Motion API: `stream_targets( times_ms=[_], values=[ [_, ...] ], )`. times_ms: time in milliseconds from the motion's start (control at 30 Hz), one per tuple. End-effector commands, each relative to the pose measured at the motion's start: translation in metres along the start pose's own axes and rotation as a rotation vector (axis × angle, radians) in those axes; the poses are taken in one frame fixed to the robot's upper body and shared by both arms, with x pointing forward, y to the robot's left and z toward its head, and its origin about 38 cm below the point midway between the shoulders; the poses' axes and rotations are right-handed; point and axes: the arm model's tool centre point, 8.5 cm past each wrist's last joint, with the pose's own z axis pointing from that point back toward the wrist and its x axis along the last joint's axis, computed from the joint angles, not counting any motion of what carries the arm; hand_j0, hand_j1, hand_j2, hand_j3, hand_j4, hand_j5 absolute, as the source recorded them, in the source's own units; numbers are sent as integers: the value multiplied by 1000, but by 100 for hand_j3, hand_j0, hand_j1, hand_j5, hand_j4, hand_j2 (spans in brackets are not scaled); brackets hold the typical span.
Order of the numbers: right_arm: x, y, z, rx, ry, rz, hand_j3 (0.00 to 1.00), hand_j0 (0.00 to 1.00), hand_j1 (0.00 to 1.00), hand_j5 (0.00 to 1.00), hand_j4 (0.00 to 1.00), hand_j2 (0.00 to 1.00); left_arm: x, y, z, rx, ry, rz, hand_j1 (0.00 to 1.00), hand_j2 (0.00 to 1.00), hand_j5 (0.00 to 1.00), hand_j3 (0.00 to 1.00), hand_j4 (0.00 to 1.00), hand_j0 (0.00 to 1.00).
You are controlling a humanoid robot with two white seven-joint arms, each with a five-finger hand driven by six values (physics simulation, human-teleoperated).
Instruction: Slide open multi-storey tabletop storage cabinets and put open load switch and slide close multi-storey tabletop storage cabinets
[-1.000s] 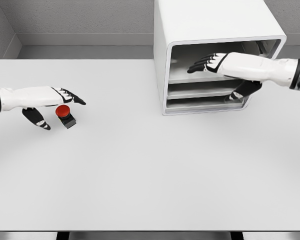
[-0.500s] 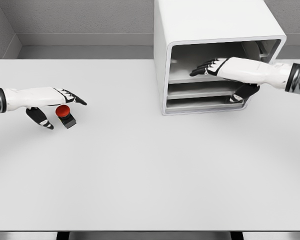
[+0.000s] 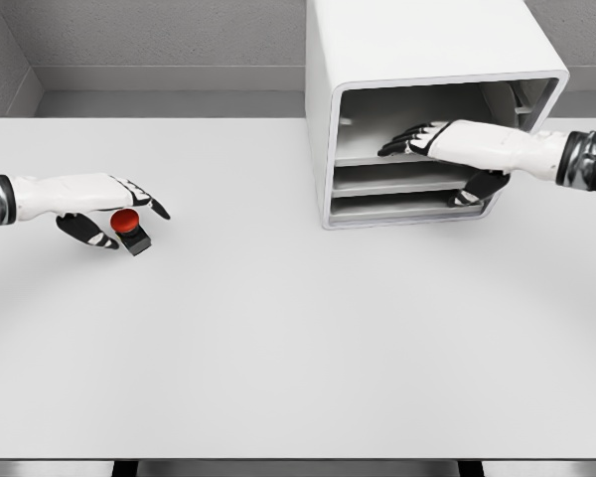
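Red and domed on a black block base, the one switch point(image 3: 129, 227) sat near the table's point(image 3: 278, 338) left edge, tilted; our left hand point(image 3: 104, 204) pinched it loosely. At the far edge, our right hand point(image 3: 447, 144) reached flat-fingered into the boxy white three-tier cabinet point(image 3: 417, 60), grasping nothing.

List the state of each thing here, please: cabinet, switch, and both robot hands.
Cabinet: upright on the table, front open, shelves showing.
Switch: on the table, red button up, not lifted.
Left robot hand: fingers closing around the switch, no firm grasp visible.
Right robot hand: fingers open, reaching into the top shelf, thumb at the lower shelves.
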Motion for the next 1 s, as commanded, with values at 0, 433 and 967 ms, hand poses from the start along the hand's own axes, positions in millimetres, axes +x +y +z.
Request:
stream_targets(
  times_ms=[0, 433, 967],
  values=[
    [-2, 0, -1, -2, 5, -4, 100, 100, 100, 100, 100, 100, 3, 1, -1, 4, -10, 0, 79, 79, 79, 79, 79, 79],
    [-7, 0, -11, -27, 16, -2, 100, 100, 100, 100, 100, 100, 1, -7, -1, -7, -4, 14, 79, 79, 79, 79, 79, 79],
    [-14, -6, -8, -85, 24, -78, 100, 100, 100, 100, 100, 100, -13, -8, 6, -3, 40, 29, 73, 73, 73, 73, 73, 73]
  ],
)
